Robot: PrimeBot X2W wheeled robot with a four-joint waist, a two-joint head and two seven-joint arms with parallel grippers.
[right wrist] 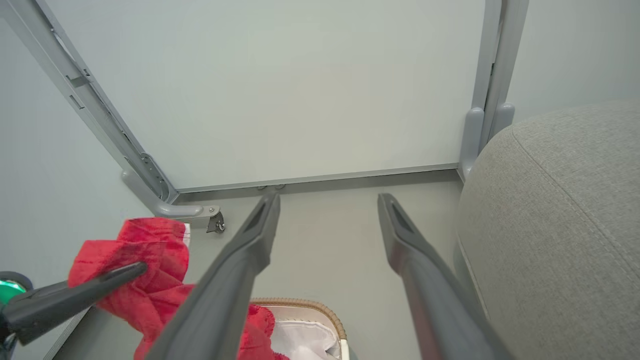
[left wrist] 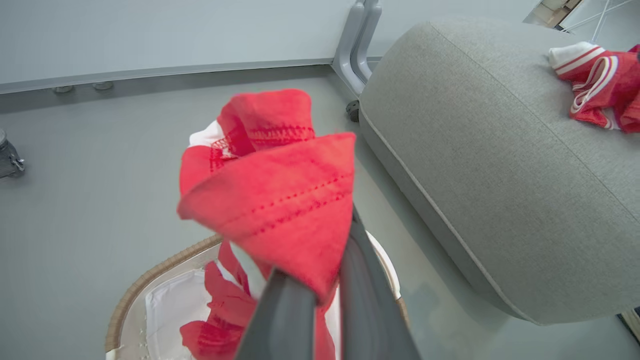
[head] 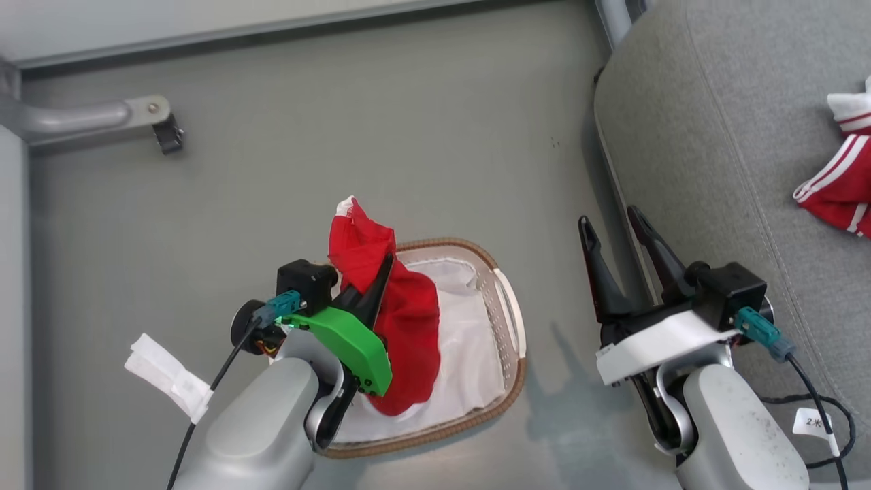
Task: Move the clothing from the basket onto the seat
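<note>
now the left claw [head: 386, 263] clamps red clothing [head: 408, 327] hanging over the basket [head: 442, 241], right claw [head: 608, 216] spread wide and empty beside the seat [head: 714, 136].

Grey floor [head: 408, 102], metal frame leg [head: 81, 119] far L, pale wall panel [right wrist: 300, 90] behind.

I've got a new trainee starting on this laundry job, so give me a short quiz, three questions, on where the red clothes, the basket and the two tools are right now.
1. True or false: the left tool is shut on a red garment hanging over the basket.
2. The right tool is: A) open and empty; B) shut on cloth; C) gripping the basket rim.
3. Where does the striped red garment lie?
Key: 1 true; 2 A; 3 on the grey seat.
</note>
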